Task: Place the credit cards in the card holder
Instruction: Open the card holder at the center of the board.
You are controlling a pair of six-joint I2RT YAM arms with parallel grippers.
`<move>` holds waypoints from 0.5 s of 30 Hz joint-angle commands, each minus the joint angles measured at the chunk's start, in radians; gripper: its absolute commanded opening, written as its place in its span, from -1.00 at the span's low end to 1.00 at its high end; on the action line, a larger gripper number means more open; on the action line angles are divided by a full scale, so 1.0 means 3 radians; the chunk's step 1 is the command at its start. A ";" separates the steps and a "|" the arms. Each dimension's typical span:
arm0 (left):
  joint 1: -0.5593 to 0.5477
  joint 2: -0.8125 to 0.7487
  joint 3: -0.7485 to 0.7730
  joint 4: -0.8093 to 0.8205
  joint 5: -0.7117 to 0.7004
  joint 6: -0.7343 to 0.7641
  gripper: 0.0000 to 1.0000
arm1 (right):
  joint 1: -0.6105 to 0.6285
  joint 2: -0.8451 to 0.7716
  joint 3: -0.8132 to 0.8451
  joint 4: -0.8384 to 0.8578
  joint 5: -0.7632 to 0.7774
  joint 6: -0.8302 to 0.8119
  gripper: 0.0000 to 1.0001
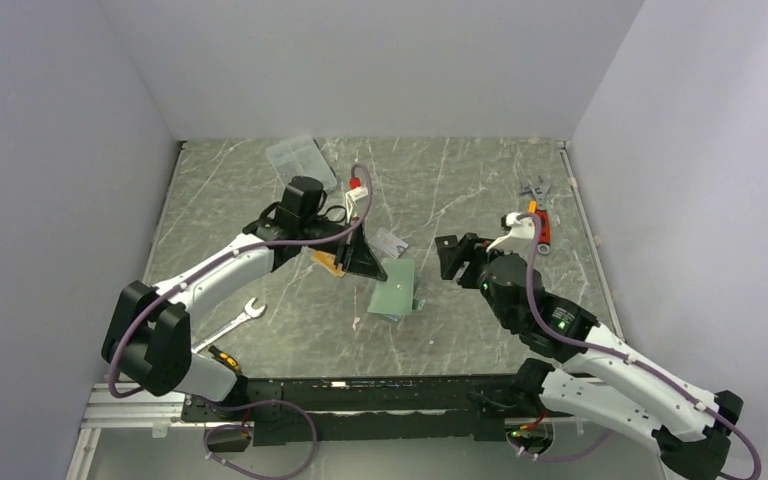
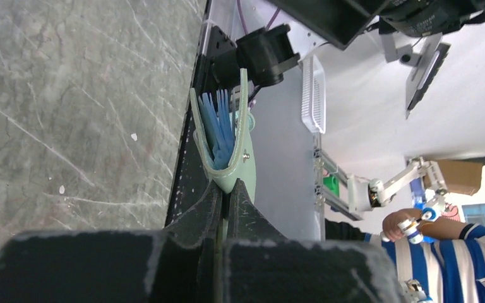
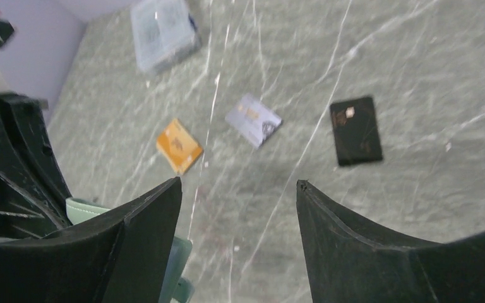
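Observation:
The grey-green card holder (image 1: 396, 288) stands half open near the table's middle, its light blue pockets (image 2: 220, 129) showing in the left wrist view. My left gripper (image 1: 372, 265) is shut on the holder's edge (image 2: 232, 180). An orange-gold credit card (image 3: 179, 146) lies flat on the table, and it shows under the left arm (image 1: 327, 262). A silvery-white credit card (image 3: 253, 120) lies beside it (image 1: 388, 242). My right gripper (image 3: 239, 183) is open above the table with nothing between its fingers, just right of the holder (image 1: 452, 258).
A flat black square piece (image 3: 355, 130) lies right of the cards. A clear plastic compartment box (image 1: 300, 160) sits at the back left. A wrench (image 1: 232, 324) lies near the left arm's base. Small hand tools (image 1: 537, 212) lie at the back right.

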 commanded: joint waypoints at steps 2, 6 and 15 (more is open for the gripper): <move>-0.0096 0.0065 -0.0144 0.0051 -0.0306 0.0320 -0.98 | -0.0169 0.0076 -0.0218 0.0129 -0.0917 0.0236 0.41; -0.0137 0.0367 -0.0111 -0.0072 -0.0825 0.0508 -0.98 | -0.0210 0.0076 -0.0335 0.0116 -0.0929 0.0280 0.41; -0.0261 0.1033 -0.0168 0.0360 -0.1149 0.0145 -0.94 | -0.0296 0.0067 -0.0461 0.0048 -0.0977 0.0296 0.41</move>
